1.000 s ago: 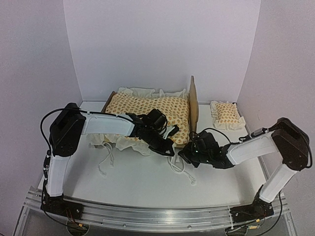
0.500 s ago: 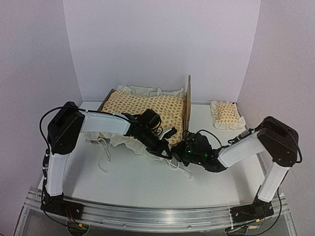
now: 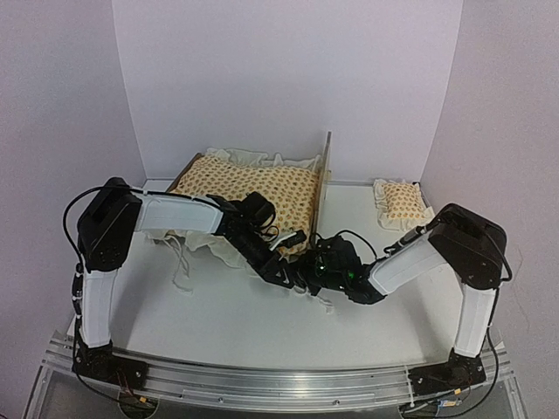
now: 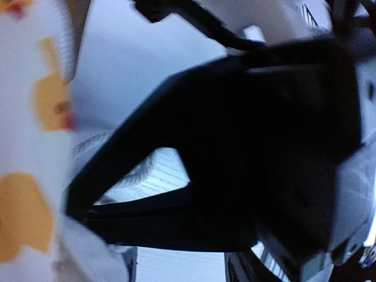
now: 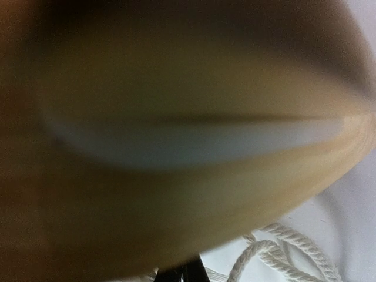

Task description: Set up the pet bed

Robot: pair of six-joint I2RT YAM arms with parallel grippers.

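Observation:
The pet bed stands at the back centre, its plywood headboard [image 3: 326, 179] upright on the right end. The orange-patterned cushion [image 3: 253, 188] lies on it, with white ruffles hanging over the near side. Both grippers meet low at the bed's near right corner. My left gripper [image 3: 286, 272] reaches in from the left below the ruffle. Its wrist view is blurred and mostly black, with the cushion [image 4: 29, 194] at the left edge, so its jaws cannot be read. My right gripper [image 3: 313, 269] is shut, its tips [image 5: 183, 275] together under blurred plywood [image 5: 147, 223] very close to the lens.
A small matching pillow [image 3: 401, 202] lies at the back right by the wall. White cords [image 3: 327, 301] trail on the table by the grippers and show in the right wrist view [image 5: 282, 247]. More cords [image 3: 183, 271] hang at the bed's left end. White walls enclose three sides.
The bed and its headboard have shifted left and back. Both grippers moved left with it, the right arm folding in further toward the bed's near right corner.

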